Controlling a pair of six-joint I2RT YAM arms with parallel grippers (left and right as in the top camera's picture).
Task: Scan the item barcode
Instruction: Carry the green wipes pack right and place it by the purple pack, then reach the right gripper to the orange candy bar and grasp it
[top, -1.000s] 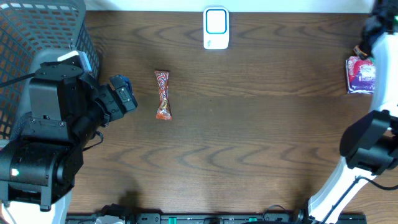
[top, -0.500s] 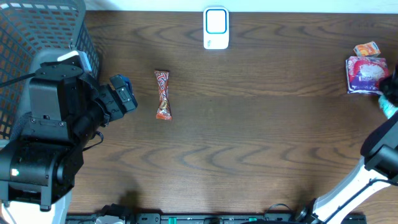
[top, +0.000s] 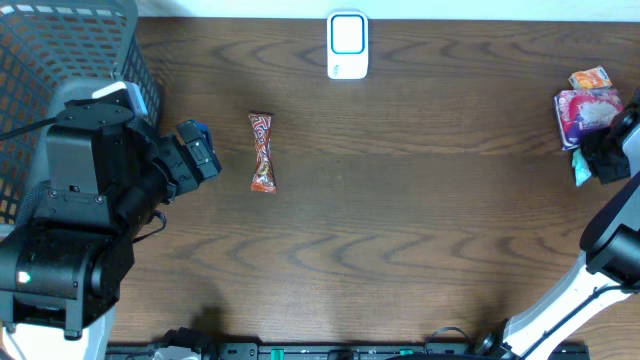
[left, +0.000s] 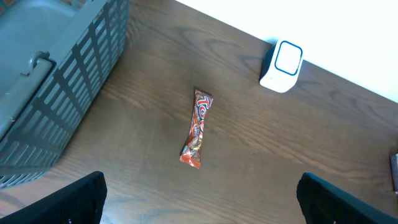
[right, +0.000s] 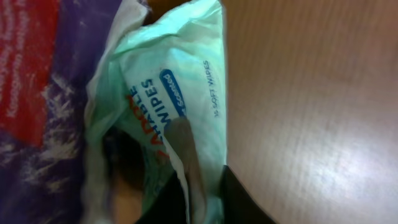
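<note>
A pale green wipes pack lies at the table's right edge, beside a purple and red packet. My right gripper is down on the pack, its two dark fingers a little apart with a fold of the wrapper between them; whether they pinch it I cannot tell. The white barcode scanner stands at the far middle of the table. My left gripper hangs wide open above bare wood, short of a red candy bar that lies flat.
A grey mesh basket fills the far left corner, next to the left arm. A small orange packet sits behind the purple one. The purple packet fills the left side of the right wrist view.
The right arm swung from the far right corner down toward the near side of the purple packet, and its jaws have parted slightly. The left arm and the candy bar stayed still.
</note>
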